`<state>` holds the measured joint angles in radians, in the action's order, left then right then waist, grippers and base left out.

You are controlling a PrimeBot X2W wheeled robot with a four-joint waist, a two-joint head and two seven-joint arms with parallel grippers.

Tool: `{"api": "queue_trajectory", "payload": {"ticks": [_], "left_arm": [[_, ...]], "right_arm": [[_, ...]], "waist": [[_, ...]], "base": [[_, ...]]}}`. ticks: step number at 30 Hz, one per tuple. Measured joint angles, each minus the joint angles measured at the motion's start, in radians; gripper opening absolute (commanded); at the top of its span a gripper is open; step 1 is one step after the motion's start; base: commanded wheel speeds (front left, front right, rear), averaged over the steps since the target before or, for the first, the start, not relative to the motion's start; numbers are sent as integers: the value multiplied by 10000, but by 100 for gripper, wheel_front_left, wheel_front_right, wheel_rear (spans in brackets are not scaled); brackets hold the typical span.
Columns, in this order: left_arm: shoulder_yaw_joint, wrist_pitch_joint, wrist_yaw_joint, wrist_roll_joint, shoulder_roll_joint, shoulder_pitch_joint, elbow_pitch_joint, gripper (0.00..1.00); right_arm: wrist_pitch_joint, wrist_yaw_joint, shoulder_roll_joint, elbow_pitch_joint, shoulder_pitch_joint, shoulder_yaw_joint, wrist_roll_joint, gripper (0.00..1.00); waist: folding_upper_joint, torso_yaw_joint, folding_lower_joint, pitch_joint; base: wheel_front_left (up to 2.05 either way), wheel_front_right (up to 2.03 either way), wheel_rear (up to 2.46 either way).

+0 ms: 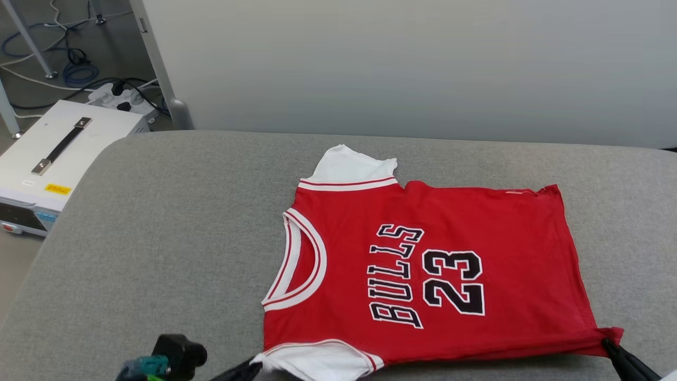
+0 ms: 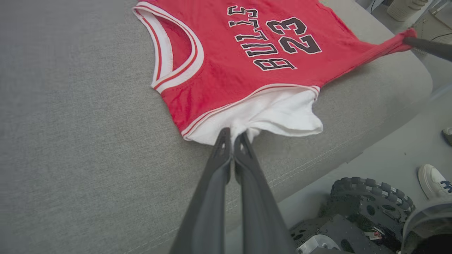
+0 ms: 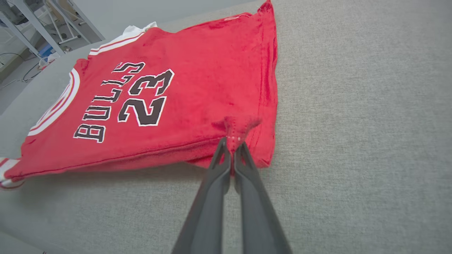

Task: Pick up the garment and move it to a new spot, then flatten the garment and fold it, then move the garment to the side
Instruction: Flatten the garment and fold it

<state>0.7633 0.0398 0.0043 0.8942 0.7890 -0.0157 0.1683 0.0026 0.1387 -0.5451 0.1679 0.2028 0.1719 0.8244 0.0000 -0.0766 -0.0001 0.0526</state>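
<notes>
The garment (image 1: 423, 254), a red jersey with white sleeves and black "BULLS 23" lettering, lies spread face up on the grey padded table (image 1: 158, 238), collar to the left. My left gripper (image 2: 231, 135) is shut on the near white sleeve (image 2: 279, 113), at the table's front edge; it also shows low in the head view, my left gripper (image 1: 254, 365). My right gripper (image 3: 231, 143) is shut on the near hem corner (image 3: 242, 125), lifted slightly off the surface, and appears at the lower right as my right gripper (image 1: 608, 344).
A white box with a handle (image 1: 58, 153) stands on the floor off the table's left, by cables and a power strip (image 1: 119, 98). A grey wall runs behind the table. My wheeled base (image 2: 363, 208) and a person's shoe (image 2: 434, 181) sit below the front edge.
</notes>
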Motion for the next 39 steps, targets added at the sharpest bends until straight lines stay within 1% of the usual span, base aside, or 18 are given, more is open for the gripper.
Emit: {"api": "queue_trajectory", "payload": {"ticks": [5,9,14,18,25,31,37,38,39], "left_arm": [[-299,82,-50,-46,-61,958,-138,0],[-447,347,-278,-65,-104,1816,-422,0],[-514,857,-631,-249,-217,2901,-1058,0],[-495,1239,-855,-265,-347,3686,-1707,0],[-328,1714,-1072,-324,-520,4795,-2922,0],[65,1793,-1237,-431,-819,5357,-3939,0],[435,1563,-1279,-495,-1116,5793,-4723,0],[591,1384,-1279,-499,-1285,5998,-5108,40],[629,1279,-1285,-504,-1354,6075,-5275,100]], "right_arm": [[677,0,274,-614,-113,-430,-244,0],[1118,0,460,-888,-562,-692,-593,0],[1655,0,779,-838,-1349,-819,-1097,0],[1927,0,1018,-577,-2031,-704,-1363,0],[2148,0,1319,313,-3052,-466,-1820,0],[2144,0,1400,1022,-3737,-96,-1918,0],[2025,0,1407,1590,-4203,255,-1958,0],[1896,0,1406,1860,-4435,391,-1941,0],[1848,0,1406,1979,-4518,412,-1941,58]], "waist": [[0,170,0,-209],[0,333,0,-457],[0,562,0,-903],[0,764,1,-1290],[0,1081,1,-1930],[0,1288,1,-2380],[0,1366,2,-2636],[0,1355,1,-2711],[0,1341,2,-2723]], "base": [[0,0,0],[0,0,0],[0,0,0],[0,0,0],[0,0,0],[0,0,0],[0,0,0],[0,0,0],[0,0,0]]}}
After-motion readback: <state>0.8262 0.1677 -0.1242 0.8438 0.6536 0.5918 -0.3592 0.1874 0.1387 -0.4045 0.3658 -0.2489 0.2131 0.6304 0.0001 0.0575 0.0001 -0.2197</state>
